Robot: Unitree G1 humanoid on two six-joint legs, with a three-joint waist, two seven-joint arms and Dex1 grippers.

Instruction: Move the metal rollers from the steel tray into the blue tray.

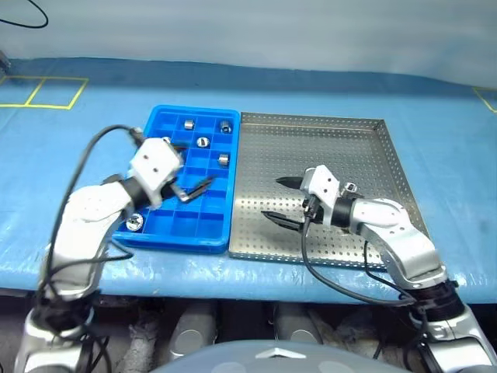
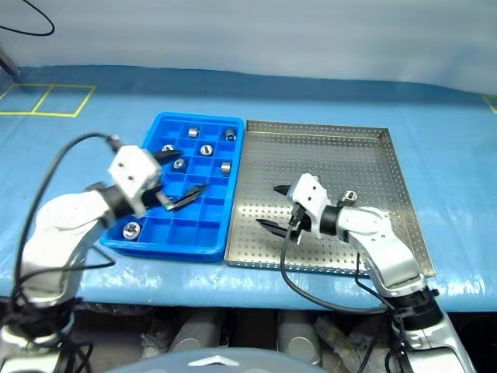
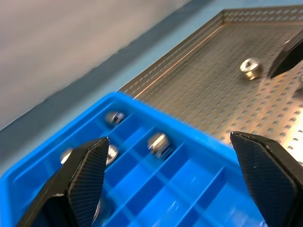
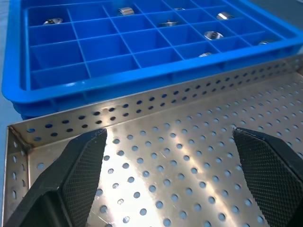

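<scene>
The blue tray (image 1: 196, 227) holds several metal rollers (image 1: 202, 142) in separate compartments, one of them at the near left corner (image 1: 133, 223). My left gripper (image 1: 190, 167) hovers open over the tray's middle with nothing between its fingers (image 3: 85, 175). To the right, touching the blue tray, lies the steel tray (image 1: 326, 148). One roller (image 1: 350, 187) rests on its perforated floor, just behind my right wrist. My right gripper (image 1: 279, 200) is open and empty, low over the steel tray's left half and pointing toward the blue tray (image 4: 142, 52).
Both trays sit on a blue-covered table whose front edge (image 1: 256, 276) lies just below them. Yellow tape lines (image 1: 46, 93) mark the far left. A black cable (image 1: 85, 155) loops from my left wrist.
</scene>
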